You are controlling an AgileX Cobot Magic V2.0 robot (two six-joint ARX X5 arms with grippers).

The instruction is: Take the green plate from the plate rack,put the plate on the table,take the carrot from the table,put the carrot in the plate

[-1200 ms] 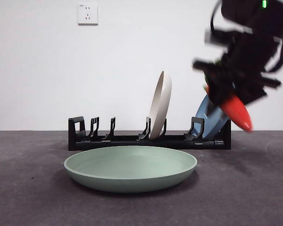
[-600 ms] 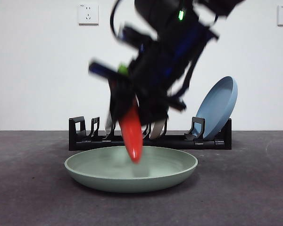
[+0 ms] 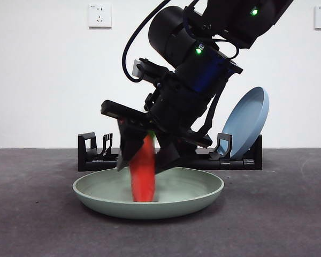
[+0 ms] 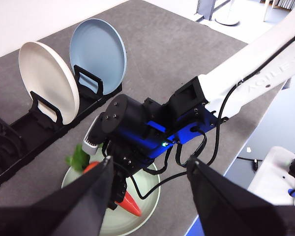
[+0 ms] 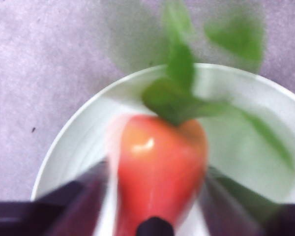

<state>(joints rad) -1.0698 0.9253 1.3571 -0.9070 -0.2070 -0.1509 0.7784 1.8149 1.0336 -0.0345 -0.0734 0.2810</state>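
- Front view: the right end effector (image 3: 143, 160) hangs over the green plate (image 3: 148, 194), the carrot (image 3: 143, 174) standing nearly upright between its 2 jaws with its tapered tip down inside the plate's rim.
- Whether the tip touches the plate floor cannot be told; the carrot is blurred here.
- Right wrist view: the jaws flank the carrot (image 5: 157, 162), opening around it, its leafy top pointing away over the plate (image 5: 73, 142).
- Left wrist view: the left end effector (image 4: 150, 196), raised high, has its jaws spread wide and holds nothing.
- This view also shows the plate rack (image 4: 34, 128) on the counter (image 4: 177, 44), behind the green plate (image 4: 147, 209), carrying 1 cream-white plate (image 4: 46, 78) and 1 blue plate (image 4: 101, 49).
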